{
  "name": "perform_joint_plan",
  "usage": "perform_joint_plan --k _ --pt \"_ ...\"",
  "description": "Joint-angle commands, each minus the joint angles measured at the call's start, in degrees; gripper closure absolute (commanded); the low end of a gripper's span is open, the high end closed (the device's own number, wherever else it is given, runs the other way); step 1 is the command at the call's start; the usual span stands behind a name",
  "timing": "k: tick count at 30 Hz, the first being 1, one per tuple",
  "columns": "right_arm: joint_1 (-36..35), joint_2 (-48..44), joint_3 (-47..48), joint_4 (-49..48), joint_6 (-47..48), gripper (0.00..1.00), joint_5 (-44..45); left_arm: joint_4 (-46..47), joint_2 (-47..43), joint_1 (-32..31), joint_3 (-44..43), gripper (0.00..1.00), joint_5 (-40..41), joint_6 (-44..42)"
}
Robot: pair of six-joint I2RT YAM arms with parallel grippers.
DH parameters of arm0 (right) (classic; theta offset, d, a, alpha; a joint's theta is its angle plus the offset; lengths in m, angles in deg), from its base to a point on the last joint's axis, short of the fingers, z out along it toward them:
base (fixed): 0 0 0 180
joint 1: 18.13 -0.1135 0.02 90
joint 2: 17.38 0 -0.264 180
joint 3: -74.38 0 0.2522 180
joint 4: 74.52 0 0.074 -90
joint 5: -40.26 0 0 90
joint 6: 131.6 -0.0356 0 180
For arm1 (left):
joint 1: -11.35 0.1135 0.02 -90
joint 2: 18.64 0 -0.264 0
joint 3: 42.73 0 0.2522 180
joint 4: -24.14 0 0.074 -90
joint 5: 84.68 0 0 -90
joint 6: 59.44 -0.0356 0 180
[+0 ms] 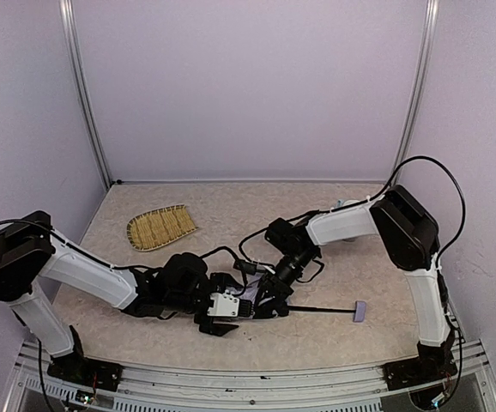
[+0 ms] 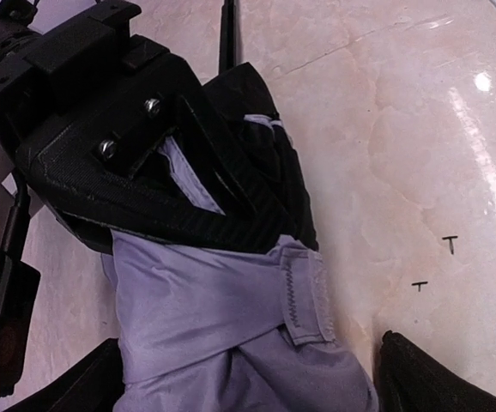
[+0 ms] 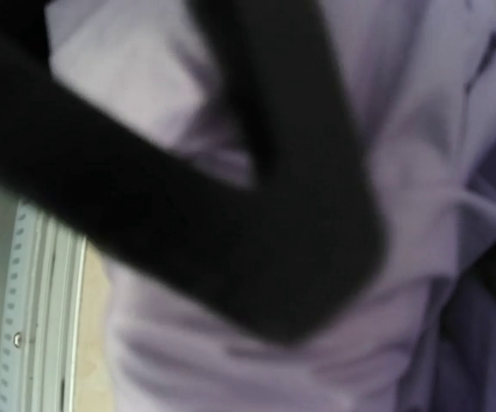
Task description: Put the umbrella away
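Note:
The umbrella [image 1: 250, 294] lies folded near the table's front, between my two grippers. Its thin black shaft [image 1: 317, 307] runs right to the small lavender handle [image 1: 359, 311]. In the left wrist view its lavender fabric [image 2: 205, 292] is bundled, with the stitched strap [image 2: 310, 296] lying over it. My left gripper [image 2: 248, 390] is open, one fingertip [image 2: 424, 378] on each side of the bundle. My right gripper [image 1: 272, 296] is shut on the fabric from above [image 2: 188, 176]. The right wrist view is blurred: a black finger [image 3: 299, 223] against lavender cloth [image 3: 231, 360].
A woven straw tray [image 1: 160, 227] lies at the back left of the table. A metal rail [image 1: 257, 378] runs along the near edge, just in front of the arms. Pale walls close in the table on three sides.

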Motion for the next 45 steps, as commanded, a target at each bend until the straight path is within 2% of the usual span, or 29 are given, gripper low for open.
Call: perform_joint_plan --k 1,5,8,11,15,21,28,35,38,39,40,42,45 --pt "0.33 5.75 -3.74 9.63 0.49 1.00 16.25 -3.00 4.71 0.69 -3.85 0.06 4.60 0.82" --pt "0.62 2.20 -4.33 7.19 0.52 0.89 14.85 -10.40 8.41 1.49 -8.51 0.27 5.62 3.59" --pt "1.21 -1.50 -6.03 3.93 -0.06 0.73 12.69 -16.69 9.56 1.29 -10.61 0.40 4.33 3.31" --pt "2.25 -5.52 -8.21 0.00 -1.48 0.51 11.16 -22.73 10.61 2.20 -13.57 0.55 1.11 3.62" --pt "3.49 -11.34 -11.49 -5.25 -4.00 0.34 12.54 -26.57 11.87 3.15 -16.03 0.63 -2.54 3.05" --pt "4.62 -21.29 -17.31 -10.87 -4.89 0.30 17.13 -35.30 15.81 4.29 -22.18 0.65 -8.36 1.87" --pt "4.64 -33.98 -25.41 -16.47 -5.70 0.30 27.01 -47.26 22.69 6.45 -31.17 0.70 -14.72 1.53" --pt "3.44 -48.68 -38.73 -33.07 -8.17 0.29 34.31 -55.83 27.87 7.64 -38.03 0.70 -19.47 0.93" --pt "-2.80 -51.80 -46.32 -46.48 -6.54 0.22 40.75 -58.62 29.63 8.14 -40.26 0.70 -21.05 0.85" --pt "-5.41 -52.01 -48.32 -50.28 -5.01 0.17 43.99 -59.27 30.07 8.40 -40.90 0.70 -21.72 0.87" --pt "-7.47 -51.67 -49.88 -53.18 -3.62 0.07 46.42 -60.02 30.58 8.66 -41.59 0.70 -22.38 0.82" --pt "-9.14 -49.44 -50.35 -56.05 -2.88 0.00 48.79 -61.70 31.35 9.12 -42.63 0.70 -23.40 0.86" --pt "-9.64 -44.02 -47.39 -54.68 -2.52 0.00 49.85 -63.36 32.14 9.28 -43.74 0.70 -24.14 0.50"
